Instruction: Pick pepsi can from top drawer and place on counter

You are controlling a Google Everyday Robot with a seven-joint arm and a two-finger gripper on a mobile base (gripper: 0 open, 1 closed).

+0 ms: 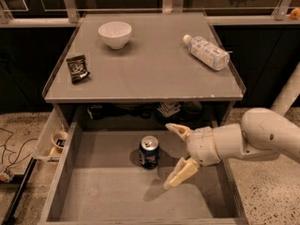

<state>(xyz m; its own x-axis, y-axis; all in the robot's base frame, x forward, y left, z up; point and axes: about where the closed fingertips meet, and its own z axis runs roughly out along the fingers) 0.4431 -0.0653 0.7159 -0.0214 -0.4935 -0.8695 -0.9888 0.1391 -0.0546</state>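
Observation:
The pepsi can (149, 152) stands upright on the floor of the open top drawer (93, 191), near its middle. My gripper (172, 154) hangs over the drawer just right of the can, apart from it, with its two pale fingers (180, 173) spread wide and empty. The white arm comes in from the right edge. The counter (150, 74) lies above and behind the drawer.
On the counter are a white bowl (115, 33), a dark snack packet (78, 68) and a clear plastic bottle (206, 52) lying on its side. A pale side bin (47, 142) with a cup (59, 138) hangs left of the drawer. Speckled floor lies on both sides.

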